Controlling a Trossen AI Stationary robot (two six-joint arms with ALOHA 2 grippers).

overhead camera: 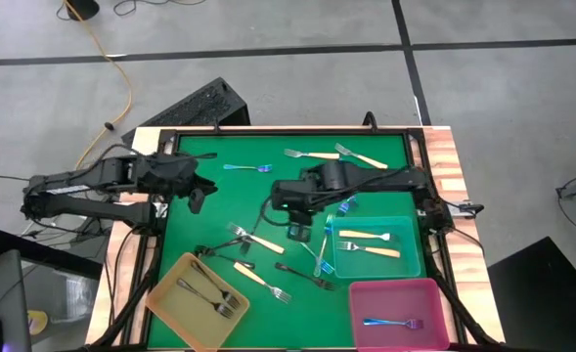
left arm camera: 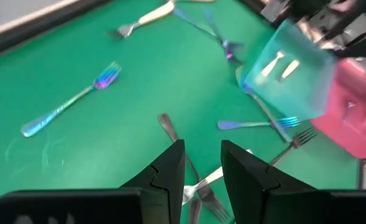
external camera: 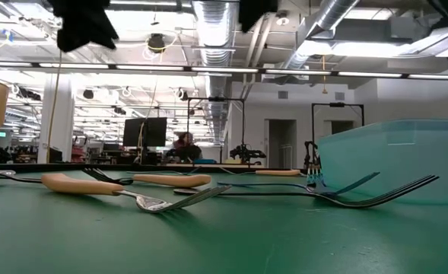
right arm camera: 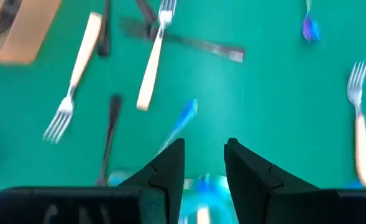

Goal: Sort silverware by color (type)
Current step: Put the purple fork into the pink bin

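The silverware is lying scattered over the green mat [overhead camera: 376, 196]: small forks, some dark grey, some silver with cream handles [overhead camera: 262, 277], some shimmering blue-purple [overhead camera: 246, 168]. Two cream ones are sitting in the teal tray [overhead camera: 410, 262] at lower right, two grey in the yellow tray [overhead camera: 170, 298], one blue in the pink tray [overhead camera: 434, 303]. The right gripper [overhead camera: 300, 231] is hovering mid-frame, fingers narrowly parted, empty. The left gripper [overhead camera: 198, 198] is moving at left, also narrowly parted.
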